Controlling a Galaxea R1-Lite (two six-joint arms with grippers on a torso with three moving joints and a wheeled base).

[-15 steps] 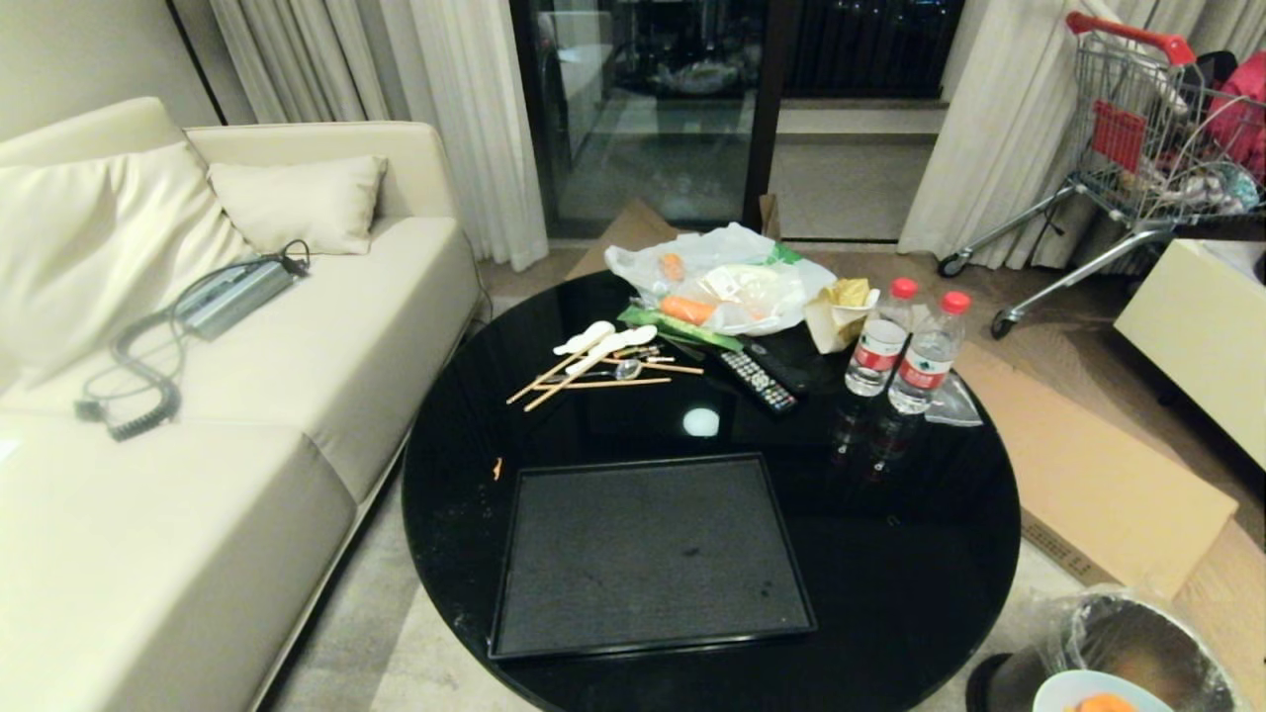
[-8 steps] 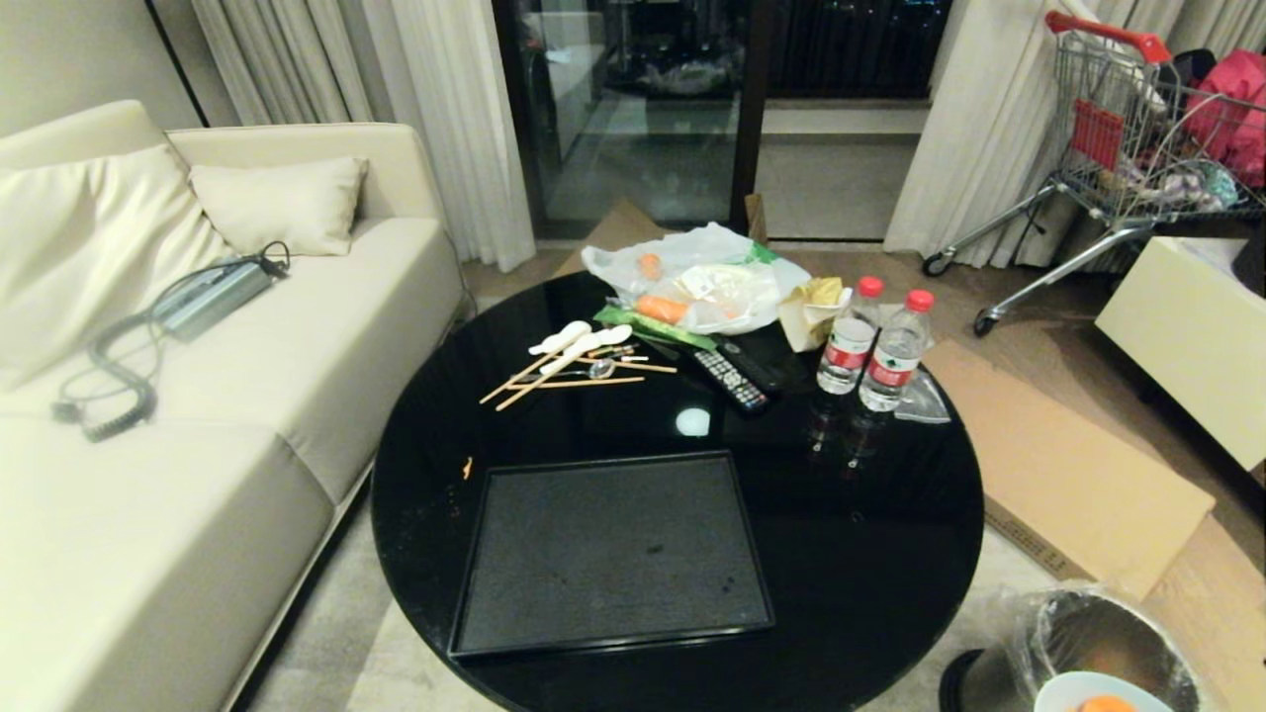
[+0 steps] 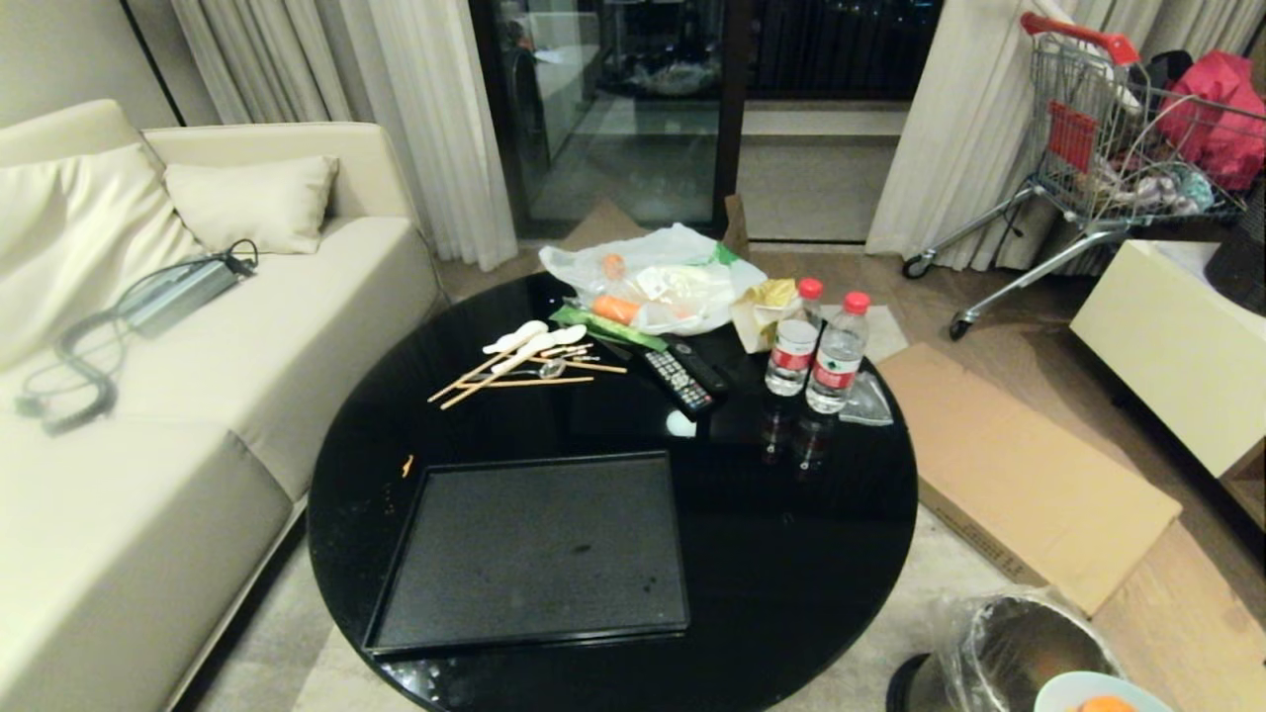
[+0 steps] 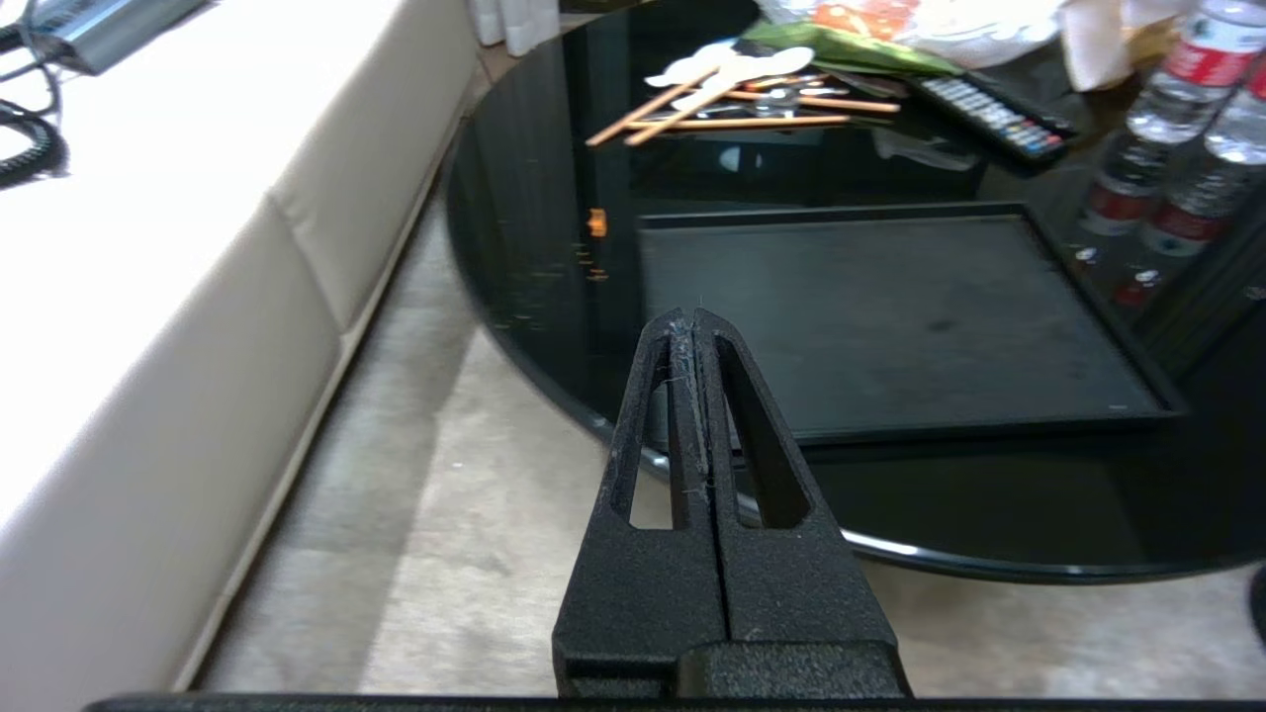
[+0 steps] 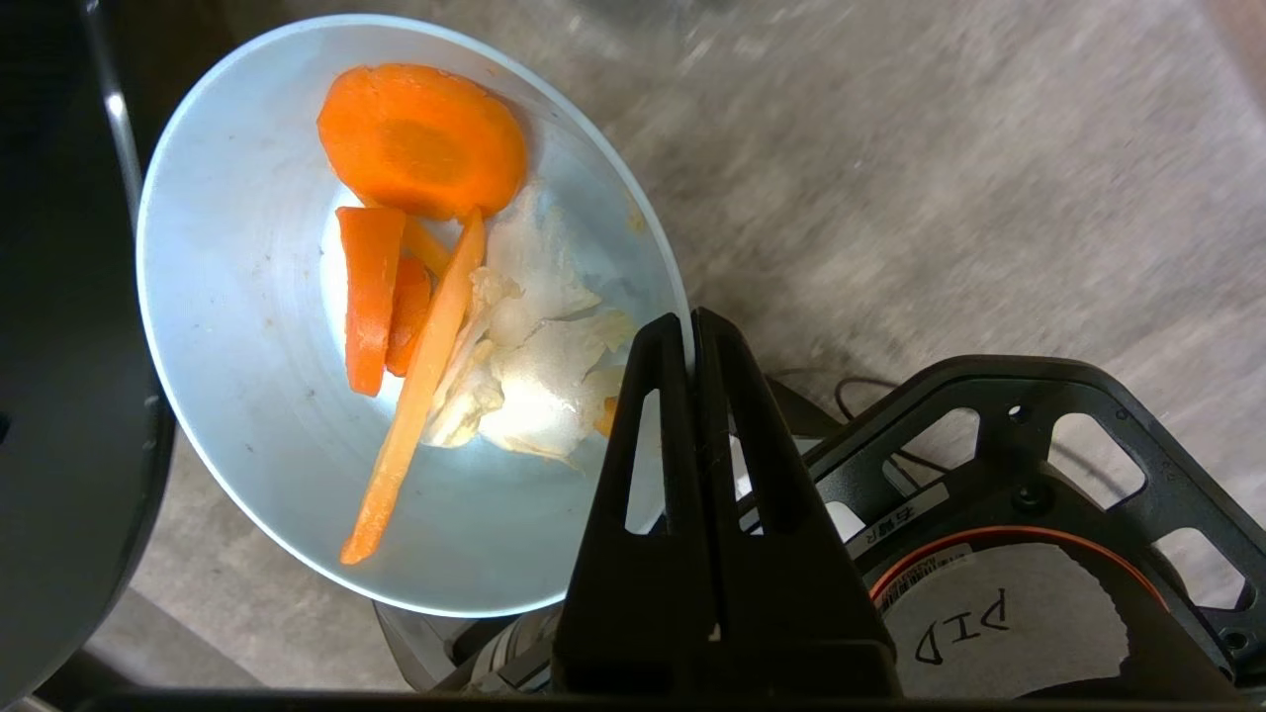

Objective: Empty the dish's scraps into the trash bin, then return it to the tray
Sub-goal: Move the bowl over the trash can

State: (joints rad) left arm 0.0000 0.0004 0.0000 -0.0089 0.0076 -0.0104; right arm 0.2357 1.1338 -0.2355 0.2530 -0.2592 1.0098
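The dish (image 3: 1093, 692) with scraps (image 3: 1105, 704) is held up by the right gripper.

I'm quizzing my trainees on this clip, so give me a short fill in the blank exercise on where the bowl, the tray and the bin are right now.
1. The right gripper is shut on the rim of the ____.
2. The scraps lie inside the dish, so it is not yet ____.
3. The tray rests on the round black ____.
4. The trash bin stands on the ____.

Missing words: dish; emptied; table; floor
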